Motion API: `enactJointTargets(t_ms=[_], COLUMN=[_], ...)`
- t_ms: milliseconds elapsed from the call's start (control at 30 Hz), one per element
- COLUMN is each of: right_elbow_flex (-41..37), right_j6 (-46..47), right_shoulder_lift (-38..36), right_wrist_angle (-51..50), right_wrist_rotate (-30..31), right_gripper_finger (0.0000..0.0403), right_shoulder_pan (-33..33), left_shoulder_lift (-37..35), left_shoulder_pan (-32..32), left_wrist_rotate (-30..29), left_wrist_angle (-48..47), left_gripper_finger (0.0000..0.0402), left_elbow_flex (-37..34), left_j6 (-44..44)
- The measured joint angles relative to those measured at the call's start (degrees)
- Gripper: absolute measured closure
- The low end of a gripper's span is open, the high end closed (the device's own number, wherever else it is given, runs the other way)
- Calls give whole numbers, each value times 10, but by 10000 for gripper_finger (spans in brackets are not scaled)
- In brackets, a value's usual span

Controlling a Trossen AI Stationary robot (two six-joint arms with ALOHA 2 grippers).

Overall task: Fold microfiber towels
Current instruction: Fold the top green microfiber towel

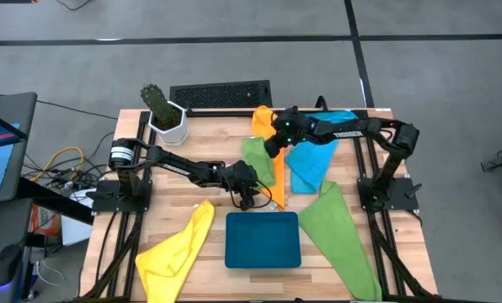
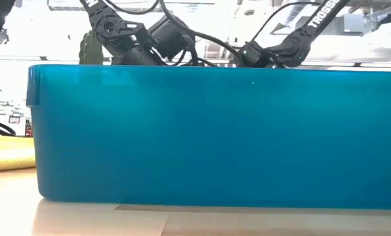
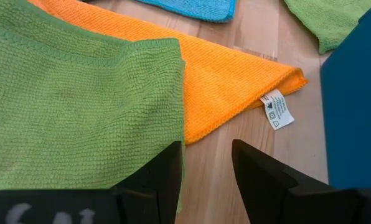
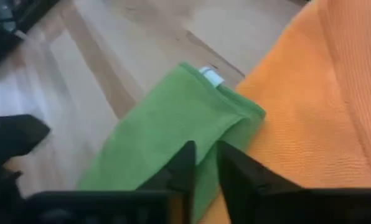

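Observation:
A green towel lies mid-table, its edge overlapping the long orange towel beside it. My left gripper stands open over bare wood at the green towel's near corner. My right gripper is over the green towel's far part, where it meets the orange one. The blue towel, a second green towel and the yellow towel lie flat around them.
The dark teal tray sits at the near middle, just in front of my left gripper, and blocks the low view. A potted cactus stands at the far edge, and a black textured panel lies beyond it.

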Motion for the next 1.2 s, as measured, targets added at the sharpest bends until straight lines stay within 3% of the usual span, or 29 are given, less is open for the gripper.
enactJointTargets(t_ms=[167,300,433,633,700,833,1200], right_elbow_flex=[0,0,1,1,1,2,1], right_j6=[18,19,13,2,0,42,106], right_shoulder_lift=[30,37,37,37,37,18,28], right_wrist_angle=[25,34,37,38,44,43,28], right_wrist_rotate=[0,2,1,-1,-10,-22,-7], right_gripper_finger=[224,208,255,375,388,358,211], right_shoulder_pan=[1,9,12,11,11,0,-1], left_shoulder_lift=[0,0,0,0,0,0,0], left_shoulder_pan=[0,0,0,0,0,0,0], left_wrist_rotate=[0,0,0,-6,-7,-7,-9], left_wrist_angle=[0,0,0,0,0,-1,0], left_gripper_finger=[269,269,269,269,269,269,269], left_elbow_flex=[0,0,0,0,0,0,0], left_j6=[0,0,0,-1,-1,-1,-1])
